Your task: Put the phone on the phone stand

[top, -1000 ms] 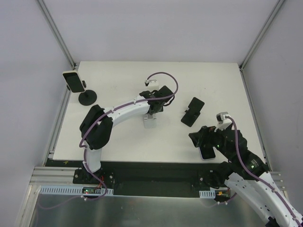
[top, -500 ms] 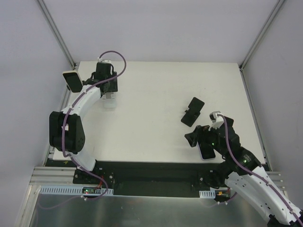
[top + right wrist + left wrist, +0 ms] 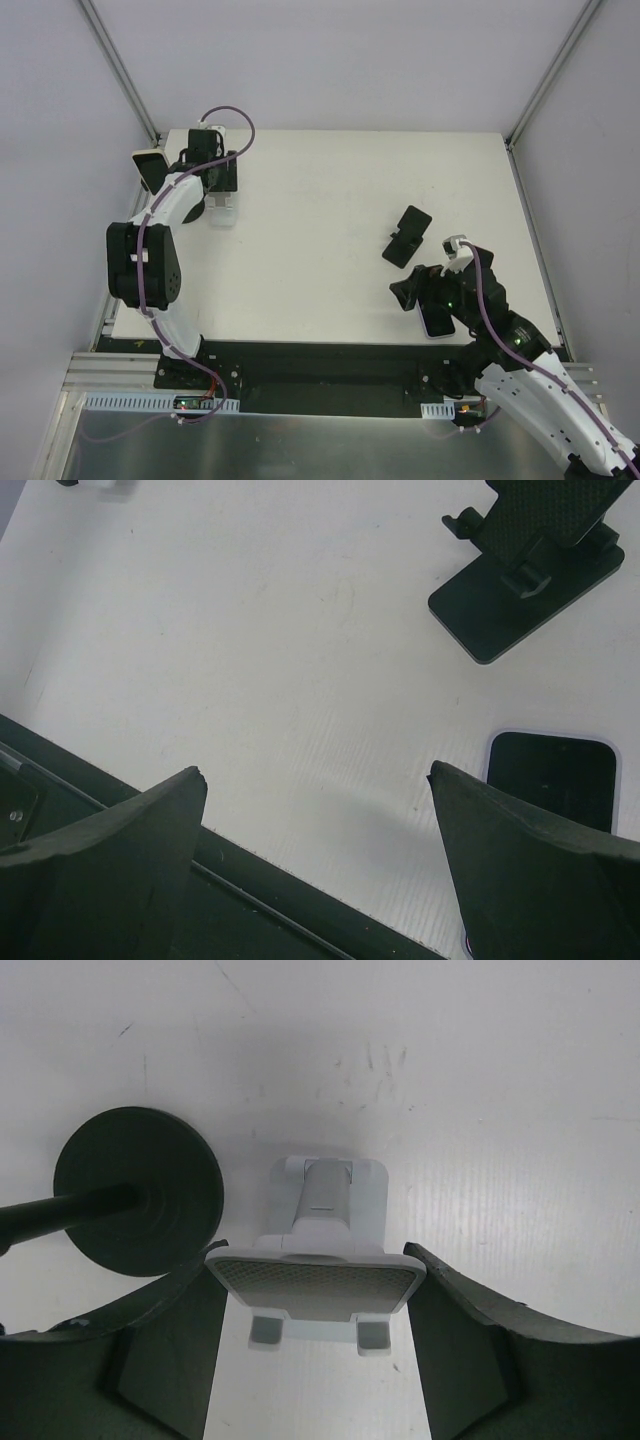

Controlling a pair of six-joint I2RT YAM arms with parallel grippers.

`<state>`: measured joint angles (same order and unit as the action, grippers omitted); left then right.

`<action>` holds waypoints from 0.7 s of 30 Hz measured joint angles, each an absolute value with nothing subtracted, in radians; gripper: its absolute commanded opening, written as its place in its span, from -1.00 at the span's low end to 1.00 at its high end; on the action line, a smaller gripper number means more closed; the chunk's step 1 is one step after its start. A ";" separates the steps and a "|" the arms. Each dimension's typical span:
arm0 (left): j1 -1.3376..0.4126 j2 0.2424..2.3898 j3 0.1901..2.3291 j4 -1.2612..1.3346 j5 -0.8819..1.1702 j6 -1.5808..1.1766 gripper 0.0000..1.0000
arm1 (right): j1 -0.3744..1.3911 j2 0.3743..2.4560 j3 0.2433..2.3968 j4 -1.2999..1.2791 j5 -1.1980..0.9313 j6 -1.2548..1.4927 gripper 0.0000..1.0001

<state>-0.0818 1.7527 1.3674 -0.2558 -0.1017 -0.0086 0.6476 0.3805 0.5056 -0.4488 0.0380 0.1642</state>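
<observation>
Black phone (image 3: 550, 770) lies flat at tabletop (image 3: 330, 280) 5 o'clock, black stand (image 3: 530, 560) at its 11; right tool (image 3: 315, 773) wide open beside it, left tool (image 3: 312, 1260) clamped on white stand (image 3: 325, 1200) at 10, so a glancing pinch could skid phone off the near edge.

Stands, three: white stand (image 3: 315, 1285); black stand (image 3: 407, 236); round-base stand (image 3: 140, 1190); phones, two: table phone (image 3: 550, 777); mounted phone (image 3: 149, 166)

White table (image 3: 300, 280), faintly scuffed; white desktop stand (image 3: 325, 1195) with mesh-patterned plate, at the far-left corner, just beside round black base (image 3: 140, 1190) of a pole holder; pale-edged handset (image 3: 152, 170) mounted on that holder; grey enclosure walls (image 3: 330, 60); aluminium corner posts (image 3: 120, 70).
</observation>
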 measured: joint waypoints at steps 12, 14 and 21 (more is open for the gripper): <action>-0.046 1.816 1.389 -0.208 -0.081 -0.033 0.98 | 0.648 0.381 0.524 -0.484 0.039 0.177 0.93; -0.047 1.816 1.390 -0.206 -0.082 -0.066 0.98 | 0.648 0.381 0.535 -0.490 0.040 0.180 0.93; -0.091 1.733 1.419 -0.295 -0.198 -0.179 0.98 | 0.648 0.401 0.609 -0.593 0.071 0.183 0.93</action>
<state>-0.0910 1.7329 1.4189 -0.2947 -0.1982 -0.1791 0.6476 0.4007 0.6094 -0.5930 0.0711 0.1825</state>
